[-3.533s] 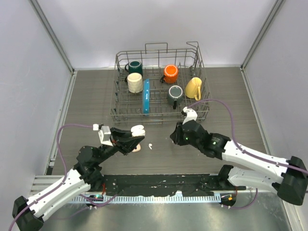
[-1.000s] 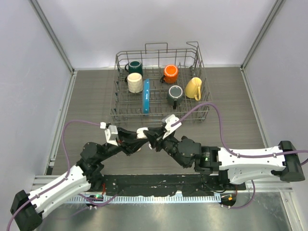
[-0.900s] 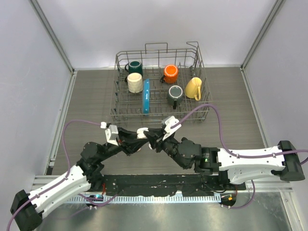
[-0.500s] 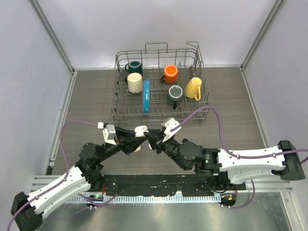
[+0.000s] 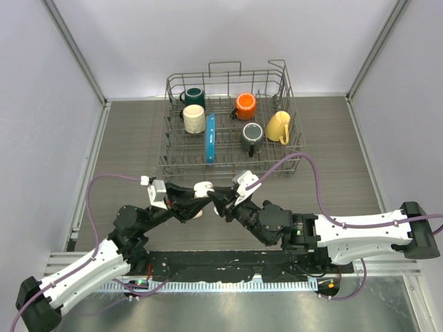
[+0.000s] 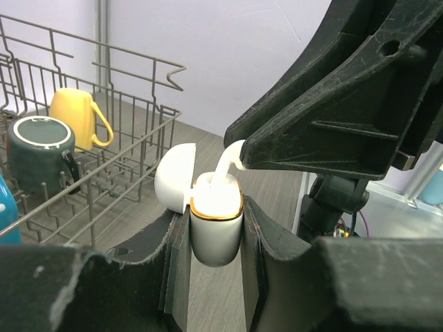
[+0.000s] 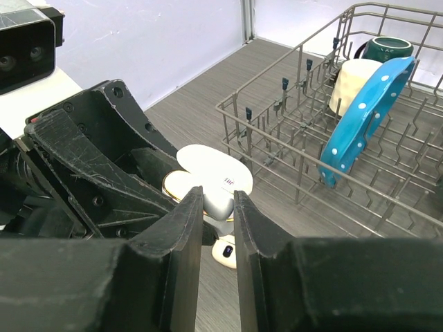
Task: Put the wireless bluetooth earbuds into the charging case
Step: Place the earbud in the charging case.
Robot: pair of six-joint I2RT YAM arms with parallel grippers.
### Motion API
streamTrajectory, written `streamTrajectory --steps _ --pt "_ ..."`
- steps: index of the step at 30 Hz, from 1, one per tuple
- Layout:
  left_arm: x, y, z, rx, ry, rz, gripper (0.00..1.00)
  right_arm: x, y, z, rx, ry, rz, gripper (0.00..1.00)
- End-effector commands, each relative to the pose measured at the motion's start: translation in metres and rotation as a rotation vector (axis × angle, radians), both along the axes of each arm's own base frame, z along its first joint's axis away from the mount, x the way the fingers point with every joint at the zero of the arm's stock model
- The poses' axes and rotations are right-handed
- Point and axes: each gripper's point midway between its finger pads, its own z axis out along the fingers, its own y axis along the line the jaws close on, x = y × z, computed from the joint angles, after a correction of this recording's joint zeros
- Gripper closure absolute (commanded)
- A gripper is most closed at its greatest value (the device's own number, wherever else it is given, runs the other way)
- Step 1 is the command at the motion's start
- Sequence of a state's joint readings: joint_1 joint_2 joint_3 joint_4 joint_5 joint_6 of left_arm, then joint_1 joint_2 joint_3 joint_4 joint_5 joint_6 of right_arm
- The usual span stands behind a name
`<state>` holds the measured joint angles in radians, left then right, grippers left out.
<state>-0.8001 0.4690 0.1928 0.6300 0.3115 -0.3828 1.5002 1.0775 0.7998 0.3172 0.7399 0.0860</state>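
One white earbud [image 6: 232,159] sits at the mouth of the charging case [image 6: 216,238], so the insertion step is in hand. The left end effector [image 6: 214,211] is clenched on the case body and holds it upright, with the lid [image 6: 173,183] swung open to one side. The right end effector [image 7: 216,207] is clamped on the earbud, whose lower end is at or just inside the gold-rimmed opening. Whether it is seated cannot be told.

The next move probably calls for a short, straight push down into the socket while the case is held steady. After that, only the earbud should be released.

Writing: a small dark mark shows on the lid in the right wrist view, too small to read. No brand is legible elsewhere.
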Motion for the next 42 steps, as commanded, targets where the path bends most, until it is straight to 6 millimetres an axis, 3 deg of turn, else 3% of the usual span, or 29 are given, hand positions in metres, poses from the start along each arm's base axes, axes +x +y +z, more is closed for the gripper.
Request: streamTrajectory --steps 1,17,32,42 --pt "-0.013 0.002 0.028 -0.044 -0.111 -0.041 1.0 0.003 -0.004 0.013 0.021 0.008 -0.037 0.99" --pt "-0.015 0.005 0.019 0.06 -0.168 -0.026 1.0 0.001 -0.009 0.034 0.016 0.002 -0.021 0.99" --pt "-0.011 0.002 0.016 0.084 -0.147 -0.023 1.0 -0.009 0.01 0.019 -0.084 0.015 0.057 0.99" --pt "-0.011 0.004 0.015 0.083 -0.138 -0.015 1.0 -0.004 0.003 0.017 -0.152 -0.008 0.027 0.99"
